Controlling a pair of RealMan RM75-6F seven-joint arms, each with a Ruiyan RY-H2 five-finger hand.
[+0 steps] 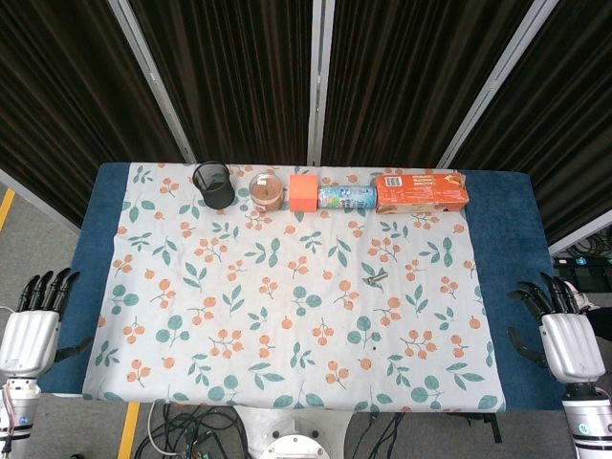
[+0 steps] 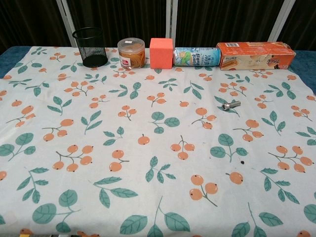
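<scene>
My left hand [image 1: 32, 320] hangs off the table's left edge, fingers apart and holding nothing. My right hand [image 1: 564, 330] sits off the right edge, also empty with fingers spread. Neither hand shows in the chest view. Along the far edge of the floral cloth [image 1: 287, 316] stand a black mesh cup [image 1: 214, 185] [image 2: 90, 47], a clear jar with brown contents [image 1: 267, 190] [image 2: 131, 53], an orange cube [image 1: 303, 191] [image 2: 161, 53], a lying blue-green can [image 1: 346, 197] [image 2: 196, 56] and an orange box [image 1: 422, 191] [image 2: 255, 55]. A small metal cylinder [image 1: 375, 278] [image 2: 230, 105] lies right of centre.
The blue table [image 1: 521, 239] shows beyond the cloth on both sides. Dark curtains hang behind. Cables lie on the floor at the near edge [image 1: 191, 430].
</scene>
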